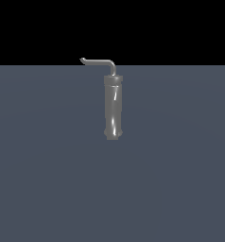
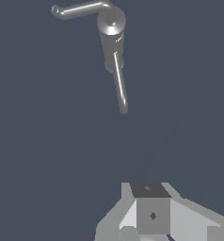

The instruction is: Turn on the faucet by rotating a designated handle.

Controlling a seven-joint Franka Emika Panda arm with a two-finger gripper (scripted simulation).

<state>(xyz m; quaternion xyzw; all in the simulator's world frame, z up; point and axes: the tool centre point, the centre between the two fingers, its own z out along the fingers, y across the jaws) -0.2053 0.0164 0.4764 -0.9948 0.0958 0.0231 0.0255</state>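
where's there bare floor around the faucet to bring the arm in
Bare grey floor lies on both sides of the faucet and below it in the exterior view. The only crowded spot is its top end, where the handle juts toward that view's left.

Grey-blue floor [image 1: 48, 189] bears 1 faucet [image 1: 113, 111].

Exterior faces faucet [image 1: 113, 106] sideways; wrist looks down
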